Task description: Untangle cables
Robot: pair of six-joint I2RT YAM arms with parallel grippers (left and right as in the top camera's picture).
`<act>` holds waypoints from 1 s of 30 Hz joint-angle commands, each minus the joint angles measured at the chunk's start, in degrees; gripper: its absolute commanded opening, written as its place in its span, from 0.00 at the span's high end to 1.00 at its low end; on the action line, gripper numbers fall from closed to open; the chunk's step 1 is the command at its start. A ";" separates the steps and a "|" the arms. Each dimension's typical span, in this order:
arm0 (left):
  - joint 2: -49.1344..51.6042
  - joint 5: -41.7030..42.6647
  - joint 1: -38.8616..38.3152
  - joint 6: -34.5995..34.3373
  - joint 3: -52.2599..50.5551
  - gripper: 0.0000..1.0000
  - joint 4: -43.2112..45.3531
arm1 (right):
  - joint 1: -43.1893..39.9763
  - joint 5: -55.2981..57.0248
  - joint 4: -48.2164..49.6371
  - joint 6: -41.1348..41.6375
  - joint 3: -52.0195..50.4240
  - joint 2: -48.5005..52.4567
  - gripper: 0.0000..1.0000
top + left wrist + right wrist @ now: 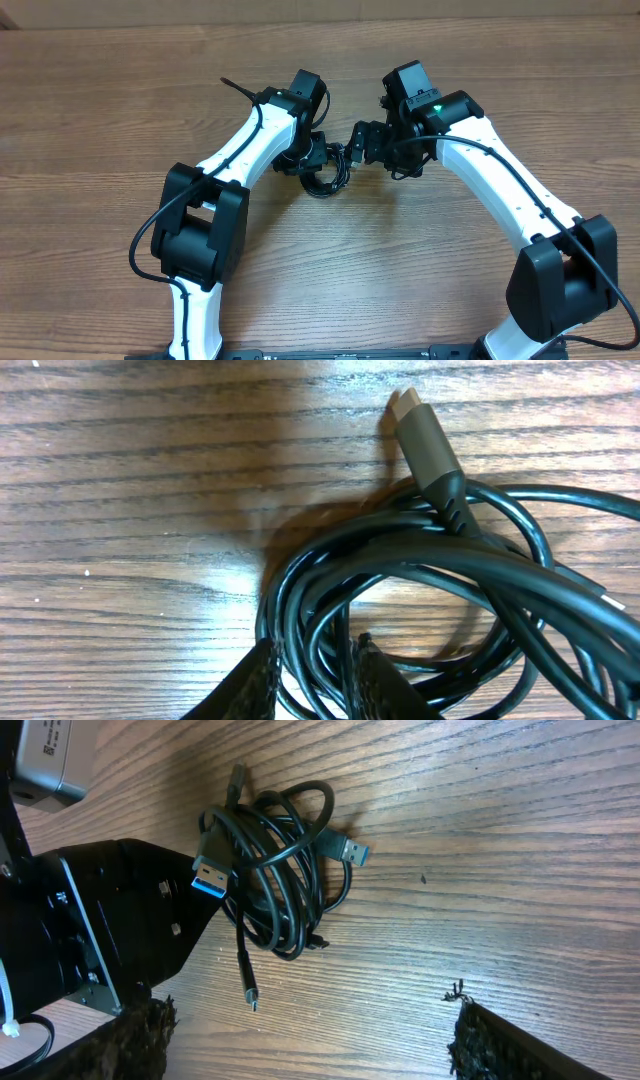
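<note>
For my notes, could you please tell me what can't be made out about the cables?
Left wrist: bottom edge crops the left gripper, so its hold on the cables is unclear.
Overhead: left gripper covers most cables; strands too small.
Right wrist: overlaps hide cord count.

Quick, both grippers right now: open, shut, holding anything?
Left gripper: partly open, closing on strands of the cables.
Right gripper: open, holding nothing.

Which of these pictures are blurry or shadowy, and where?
Overhead: soft shadows on the table beside the arms, sharp throughout. Left wrist: cables crisp, dark shadow on the table beside them, fingertips blurred at the bottom edge. Right wrist: cables sharp, its own fingertips dark and fuzzy at the bottom.
</note>
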 commanded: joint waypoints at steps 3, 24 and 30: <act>0.59 -0.85 -0.37 -0.57 -0.26 0.73 0.39 | 0.28 0.61 0.31 0.20 0.96 0.04 0.11; 2.05 -0.76 -0.26 0.31 -0.09 0.96 0.72 | 0.28 0.66 0.42 0.20 0.96 0.04 0.10; 1.27 -0.79 -0.26 0.79 1.49 0.96 -1.60 | 0.28 0.63 0.87 0.20 0.96 0.04 0.10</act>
